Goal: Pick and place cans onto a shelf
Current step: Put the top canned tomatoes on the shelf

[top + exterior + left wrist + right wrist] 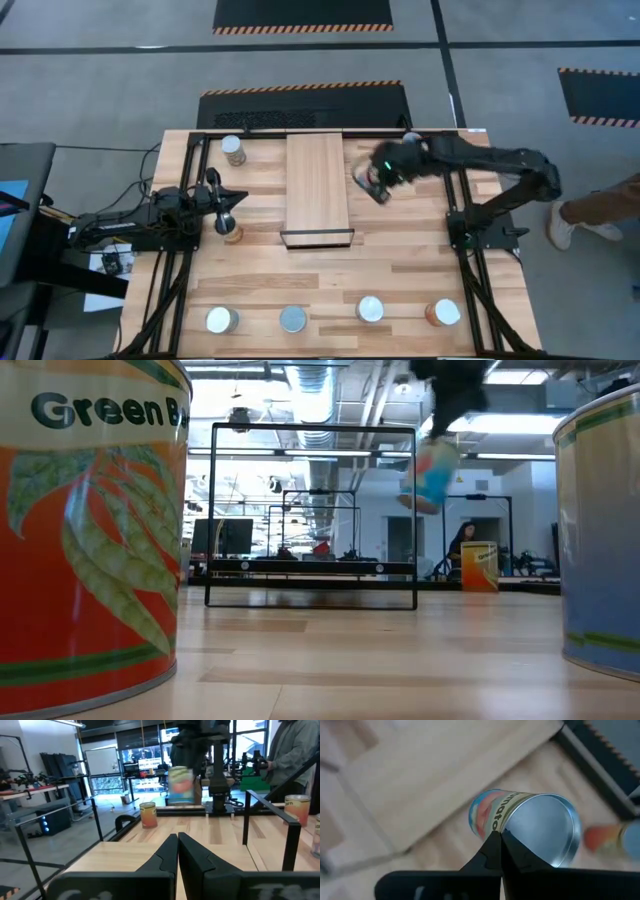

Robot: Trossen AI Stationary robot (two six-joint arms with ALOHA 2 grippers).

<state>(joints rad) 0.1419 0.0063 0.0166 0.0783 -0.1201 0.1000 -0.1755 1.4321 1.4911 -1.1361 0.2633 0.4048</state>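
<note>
Blue-and-orange tin can (540,827) tilts in your right gripper's (499,838) closed fingers, right of the light-wood shelf plank (316,180).

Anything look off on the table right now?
No: one can is tilted in mid-air right of the shelf, in the right gripper, which is shut on the can's rim. The can looks held, not falling. The left gripper waits shut at the table's left.
</note>
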